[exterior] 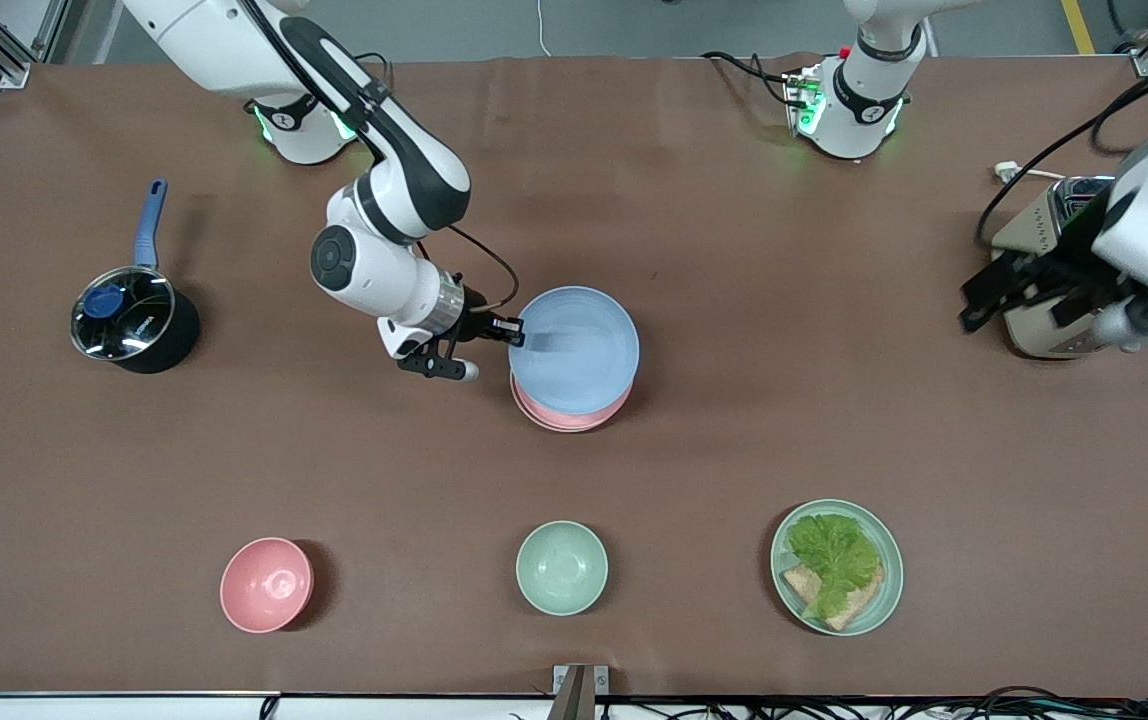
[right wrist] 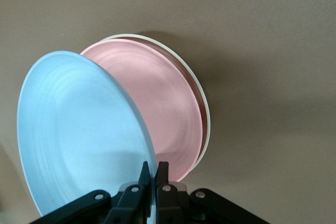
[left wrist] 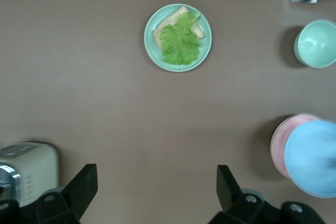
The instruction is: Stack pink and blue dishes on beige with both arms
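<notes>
My right gripper [exterior: 514,333] is shut on the rim of the light blue plate [exterior: 576,349], which hangs tilted just over the pink plate [exterior: 574,414] in the middle of the table. In the right wrist view the blue plate [right wrist: 79,135] leans above the pink plate [right wrist: 157,114], and the pink one rests on the beige plate [right wrist: 202,103], of which only a thin cream rim shows. My left gripper [exterior: 1009,290] waits open in the air over the toaster at the left arm's end, with nothing between its fingers [left wrist: 84,184].
A black saucepan [exterior: 134,320] with a blue handle sits toward the right arm's end. Along the edge nearest the front camera stand a deep pink bowl [exterior: 266,585], a mint-green bowl [exterior: 561,567] and a mint-green plate [exterior: 837,566] with lettuce and bread. A toaster [exterior: 1044,265] stands under the left gripper.
</notes>
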